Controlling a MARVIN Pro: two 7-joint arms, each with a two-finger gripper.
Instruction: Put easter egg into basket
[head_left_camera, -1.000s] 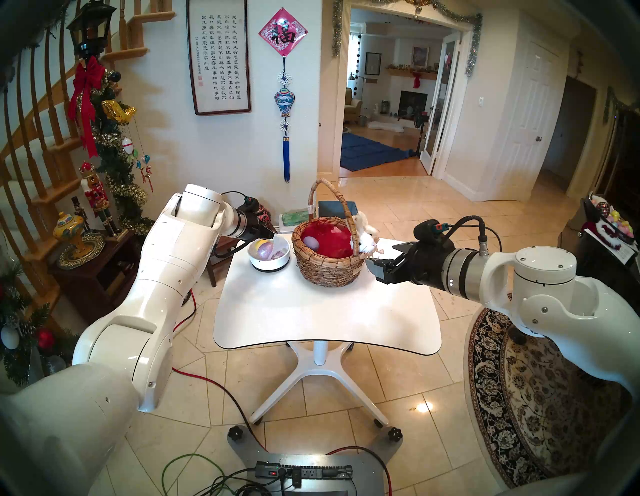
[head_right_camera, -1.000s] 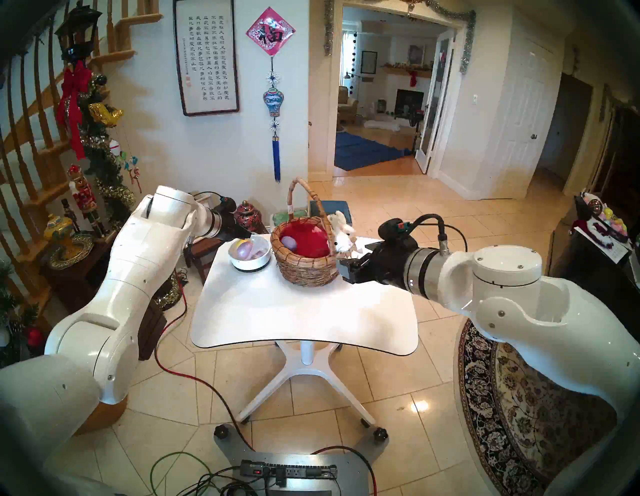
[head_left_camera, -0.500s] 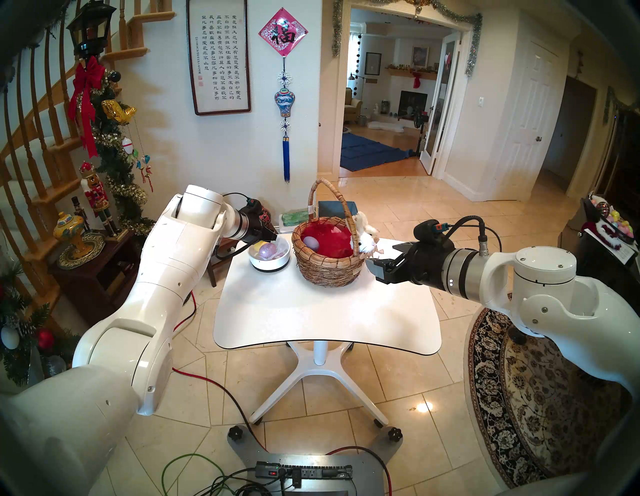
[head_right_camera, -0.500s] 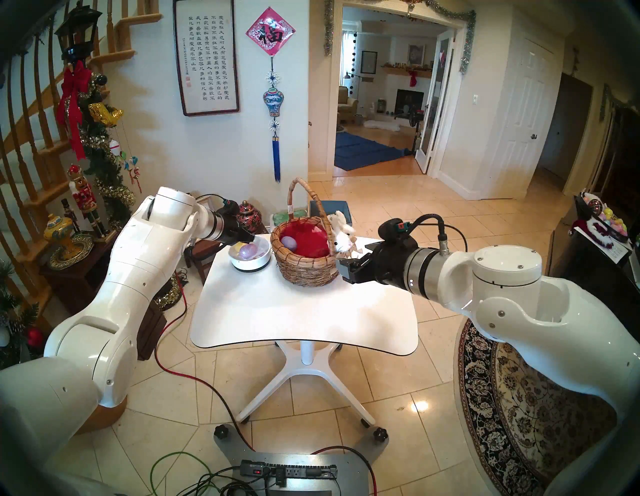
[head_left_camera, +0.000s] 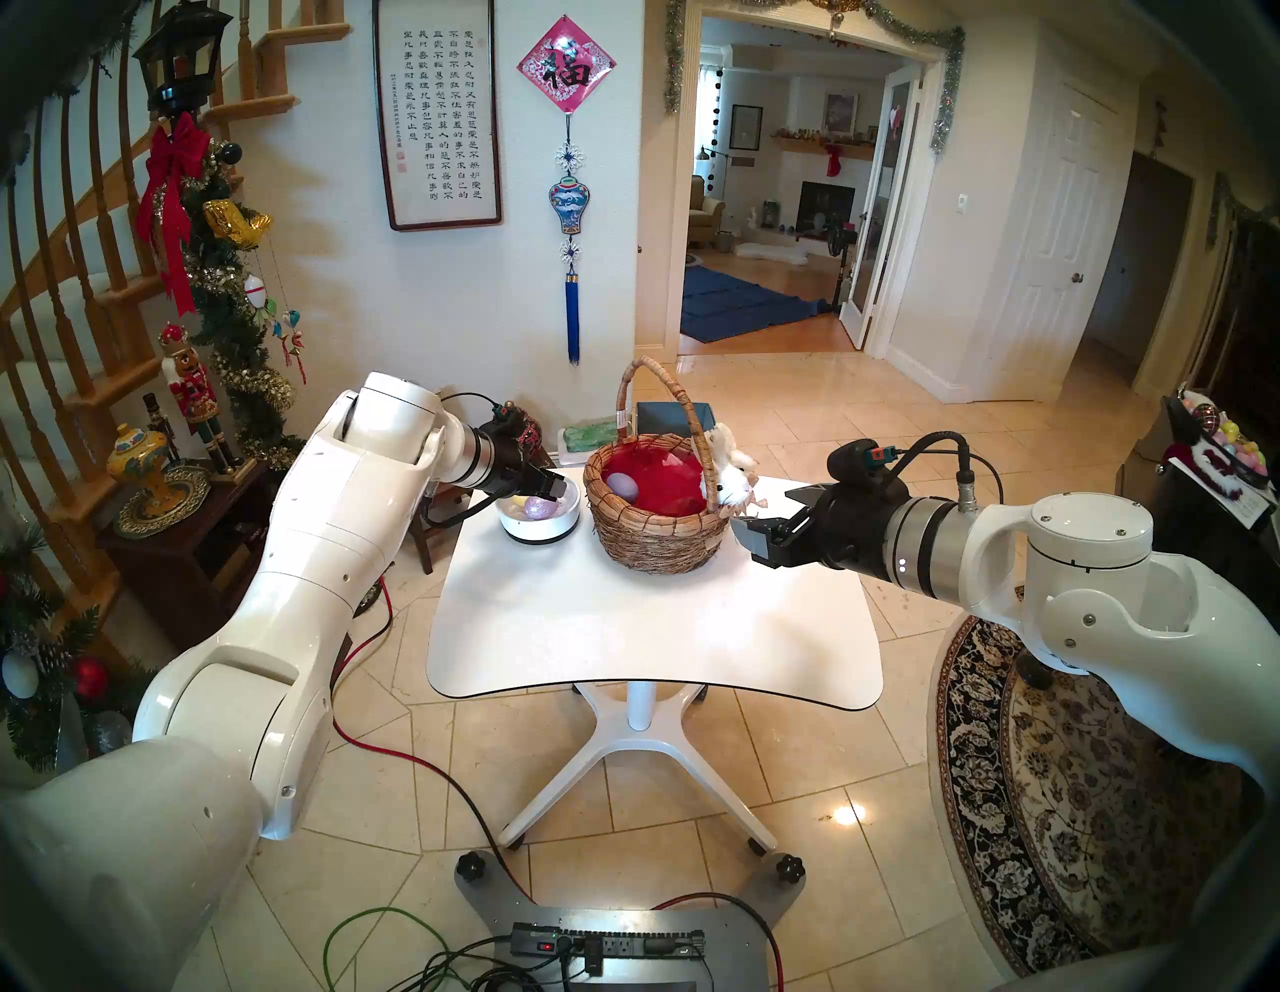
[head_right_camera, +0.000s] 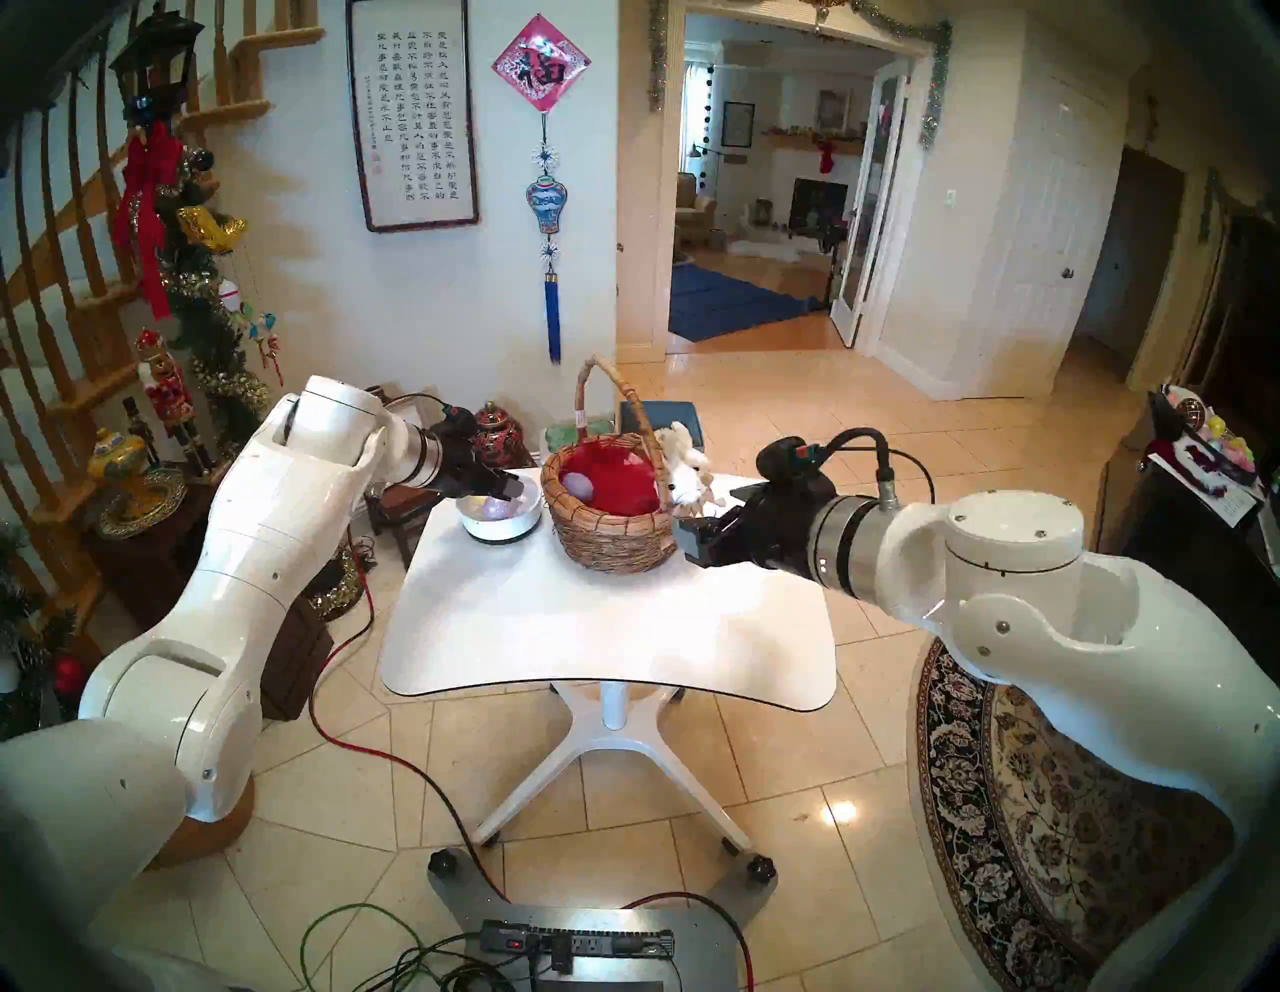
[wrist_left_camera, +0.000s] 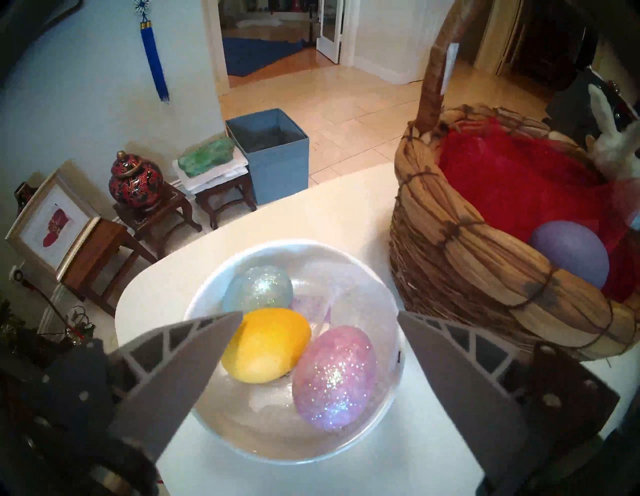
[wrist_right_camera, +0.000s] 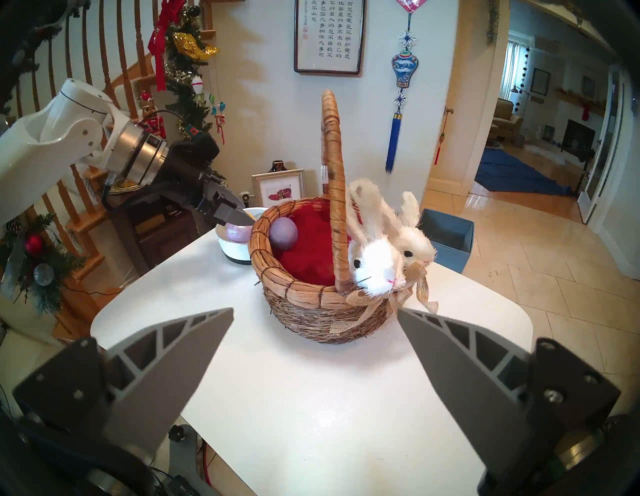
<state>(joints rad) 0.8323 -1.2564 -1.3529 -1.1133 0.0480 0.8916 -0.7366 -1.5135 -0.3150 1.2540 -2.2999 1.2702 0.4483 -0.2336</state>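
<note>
A white bowl (wrist_left_camera: 381, 277) at the table's far left holds a yellow egg (wrist_left_camera: 266, 344), a pink glitter egg (wrist_left_camera: 334, 377) and a silvery glitter egg (wrist_left_camera: 258, 289). My left gripper (wrist_left_camera: 319, 313) hovers open just above the bowl (head_left_camera: 540, 535), with nothing between its fingers. Just to the right of the bowl stands the wicker basket (head_left_camera: 654, 540), red-lined, with plush bunnies (wrist_right_camera: 372, 259) on its rim. A purple egg (wrist_right_camera: 283, 233) lies inside it. My right gripper (head_left_camera: 762, 512) stays open beside the basket's right wall, apart from it.
The white pedestal table (head_left_camera: 651, 623) has bare surface in front of the basket. Behind the table, a blue open box (wrist_left_camera: 273, 152) sits on the floor and a red lacquer jar (wrist_left_camera: 136, 180) stands on a low wooden stand. A patterned rug (head_left_camera: 1080, 796) lies under my right arm.
My left gripper has moved right, from the bowl's left rim to over the eggs, and gone from shut to open. The right arm and basket have not moved, but the pink glitter egg has shifted a little to the right in the bowl.
</note>
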